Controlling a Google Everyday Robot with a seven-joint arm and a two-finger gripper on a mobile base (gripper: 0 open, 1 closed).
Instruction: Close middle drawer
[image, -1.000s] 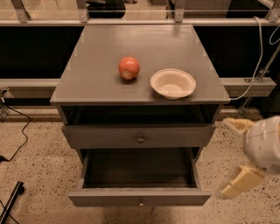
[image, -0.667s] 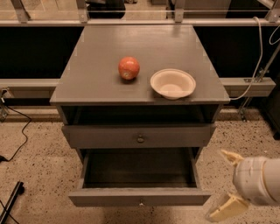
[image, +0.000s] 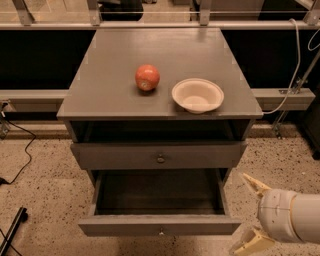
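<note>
The middle drawer (image: 160, 225) is pulled far out of the grey cabinet. It has a long low front with a tiny centre knob (image: 161, 231) and a deep dark inside. Above it is the taller-fronted drawer (image: 125, 156) with a bigger dark knob, standing slightly out. My gripper (image: 239, 212) is low at the right, just beside the right end of the middle drawer's front. Its two tan fingers (image: 256, 186) are spread wide apart, one above the other, and hold nothing. I cannot tell whether they touch the drawer. The lowest drawer is out of view.
A red apple (image: 147, 77) and a white bowl (image: 197, 95) sit on the cabinet top (image: 110, 95). A dark open gap runs under the top. Speckled floor surrounds the cabinet, with black cables at the left (image: 20, 160) and a white cable at the right (image: 292, 85).
My gripper has moved down and a little to the left, from beside the upper drawer to beside the middle drawer's front. The drawers, apple and bowl have not moved.
</note>
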